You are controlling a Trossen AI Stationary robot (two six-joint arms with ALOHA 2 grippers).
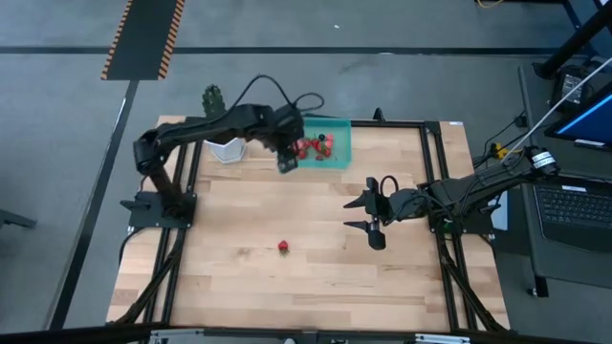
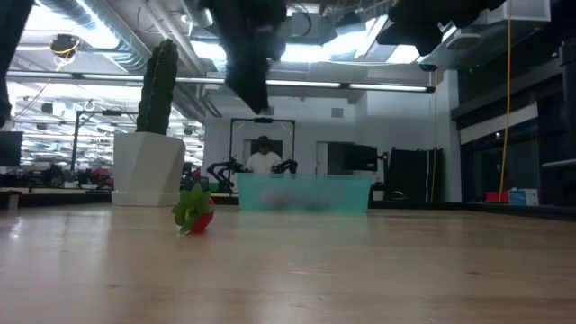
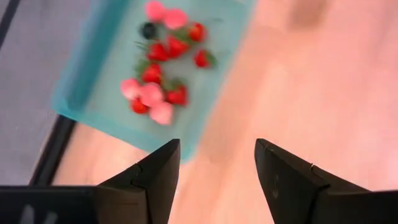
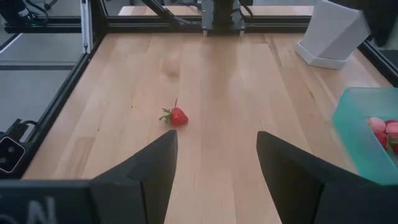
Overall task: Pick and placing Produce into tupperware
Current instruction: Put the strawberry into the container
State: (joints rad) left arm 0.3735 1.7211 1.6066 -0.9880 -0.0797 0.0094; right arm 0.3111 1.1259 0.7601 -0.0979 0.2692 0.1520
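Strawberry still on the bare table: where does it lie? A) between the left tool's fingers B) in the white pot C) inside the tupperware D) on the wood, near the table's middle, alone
D: the strawberry lies alone on the wood, away from the tupperware and both tools.

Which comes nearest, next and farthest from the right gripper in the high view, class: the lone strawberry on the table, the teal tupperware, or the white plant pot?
Measured from the right gripper:
1. The tupperware, at the table's far edge, up and slightly left.
2. The lone strawberry, on bare wood toward the near side; only slightly farther, nearly a tie.
3. The white plant pot, at the far left, clearly farthest.
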